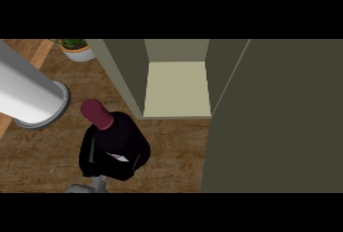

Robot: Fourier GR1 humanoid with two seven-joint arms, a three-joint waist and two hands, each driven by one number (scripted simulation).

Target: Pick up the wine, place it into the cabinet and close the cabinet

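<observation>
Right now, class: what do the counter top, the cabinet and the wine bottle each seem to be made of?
Counter top: probably wood, brown with visible grain, matte. Cabinet: likely painted board, flat olive-grey outside, pale cream shelf, no grain. Wine bottle: dark body, possibly glass, maroon capsule on the neck; the left hand hides only its lower part.

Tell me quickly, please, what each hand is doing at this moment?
Left hand: fingers curled round the wine bottle, holding it in front of the open cabinet.
Right hand: not in view.

Wood-grain counter (40, 154), matt cabinet (281, 127)
</observation>
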